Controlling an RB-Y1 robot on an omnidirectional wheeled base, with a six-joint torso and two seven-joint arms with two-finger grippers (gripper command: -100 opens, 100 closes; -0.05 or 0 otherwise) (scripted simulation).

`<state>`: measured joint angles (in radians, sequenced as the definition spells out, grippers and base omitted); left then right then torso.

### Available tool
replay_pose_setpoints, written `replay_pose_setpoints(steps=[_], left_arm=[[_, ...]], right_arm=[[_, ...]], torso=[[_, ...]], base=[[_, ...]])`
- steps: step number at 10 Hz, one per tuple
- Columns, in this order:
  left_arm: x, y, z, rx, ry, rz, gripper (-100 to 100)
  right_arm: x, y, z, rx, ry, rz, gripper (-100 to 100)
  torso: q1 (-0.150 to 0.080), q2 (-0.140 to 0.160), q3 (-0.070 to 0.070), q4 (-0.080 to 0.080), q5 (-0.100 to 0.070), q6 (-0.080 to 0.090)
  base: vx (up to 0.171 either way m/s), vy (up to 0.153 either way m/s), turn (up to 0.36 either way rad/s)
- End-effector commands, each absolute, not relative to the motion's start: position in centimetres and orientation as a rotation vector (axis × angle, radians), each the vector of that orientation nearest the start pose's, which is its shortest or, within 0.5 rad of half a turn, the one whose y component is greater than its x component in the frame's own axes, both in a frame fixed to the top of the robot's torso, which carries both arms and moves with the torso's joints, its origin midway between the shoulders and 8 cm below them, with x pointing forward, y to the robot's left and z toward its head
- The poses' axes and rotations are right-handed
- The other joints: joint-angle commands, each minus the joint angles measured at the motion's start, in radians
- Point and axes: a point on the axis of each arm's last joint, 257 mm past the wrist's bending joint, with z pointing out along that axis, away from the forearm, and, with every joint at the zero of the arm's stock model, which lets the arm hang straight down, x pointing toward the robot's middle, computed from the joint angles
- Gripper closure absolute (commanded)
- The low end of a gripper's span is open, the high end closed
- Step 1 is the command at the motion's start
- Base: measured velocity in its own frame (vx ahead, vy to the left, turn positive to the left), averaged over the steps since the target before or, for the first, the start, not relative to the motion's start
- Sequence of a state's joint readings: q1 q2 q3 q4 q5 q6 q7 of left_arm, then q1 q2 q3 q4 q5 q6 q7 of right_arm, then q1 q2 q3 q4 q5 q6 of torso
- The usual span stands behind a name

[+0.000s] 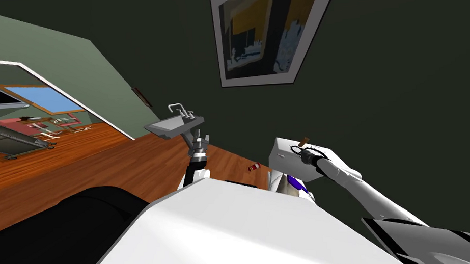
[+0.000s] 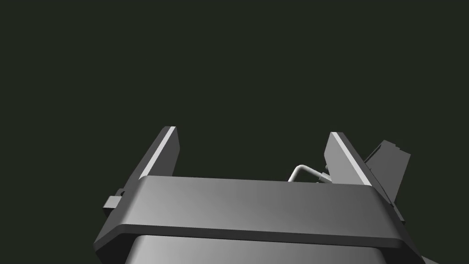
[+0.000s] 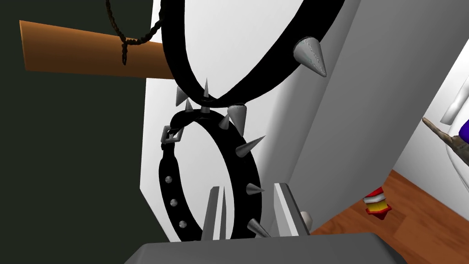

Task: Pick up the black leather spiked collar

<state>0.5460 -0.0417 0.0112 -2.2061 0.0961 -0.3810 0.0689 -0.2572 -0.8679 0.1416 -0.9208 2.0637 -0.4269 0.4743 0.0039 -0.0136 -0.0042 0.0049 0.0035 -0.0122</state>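
Observation:
A black spiked collar (image 3: 240,151) with a grey buckle lies on top of a white box (image 3: 357,114), touching a second, larger black spiked collar (image 3: 256,78). My right gripper (image 3: 247,213) has its fingers drawn close on the buckled collar's band, one on each side. In the head view the right gripper (image 1: 304,154) is over the white box (image 1: 284,160), at the collar (image 1: 297,148). My left gripper (image 1: 198,139) stands open under a wall sink, and the left wrist view shows that gripper (image 2: 252,153) holding nothing.
A brown stick (image 3: 82,50) with a dark cord juts over the box's far edge. A small red object (image 3: 378,204) lies on the wooden floor beside the box. The grey sink (image 1: 175,125) hangs on the dark wall, and a white and purple thing (image 1: 294,183) stands by the box.

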Motion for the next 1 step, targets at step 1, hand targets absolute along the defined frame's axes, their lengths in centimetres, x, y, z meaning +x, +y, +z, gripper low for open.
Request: replay_pose_setpoints(steps=[1], left_arm=[[36.47, 30.88, -5.01, -0.968, 0.641, -1.336, 0]], right_arm=[[50.24, -57.44, -33.87, -1.817, 1.749, -1.029, 0]], torso=[[0.0, 0.0, 0.0, 0.0, 0.0, 0.0]], base=[[0.0, 0.0, 0.0]])
